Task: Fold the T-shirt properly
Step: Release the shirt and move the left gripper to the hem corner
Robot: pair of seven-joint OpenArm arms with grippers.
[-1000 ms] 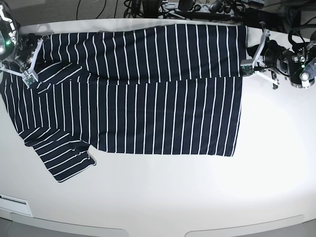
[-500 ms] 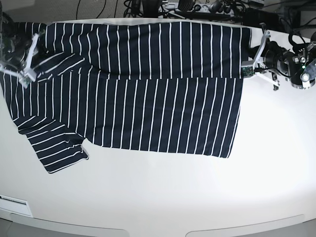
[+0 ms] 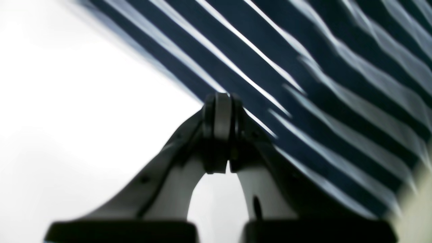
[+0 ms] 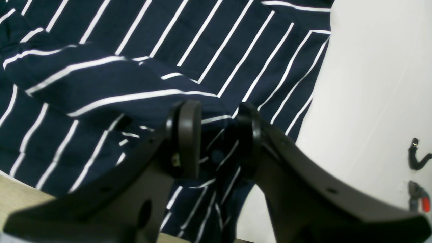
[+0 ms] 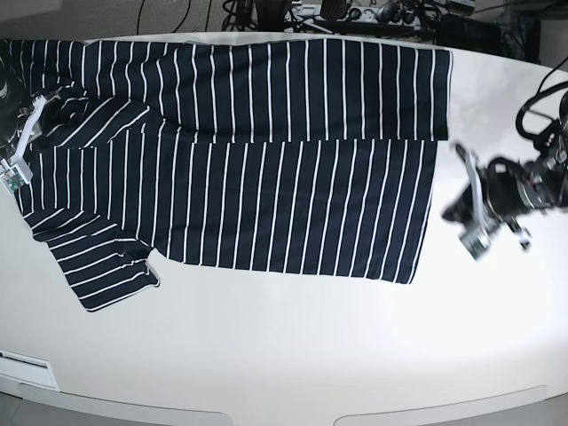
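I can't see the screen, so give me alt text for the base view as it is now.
A dark T-shirt with thin white stripes lies partly folded on a white table, one sleeve sticking out at the lower left. The robot's right gripper is over the shirt's left side in the picture; its left gripper is beside the other.

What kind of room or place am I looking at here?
Probably a robotics lab or workshop test bench: a left gripper and a right gripper work at a bright white table, with dark cables behind it and a striped T-shirt spread out, partly folded.
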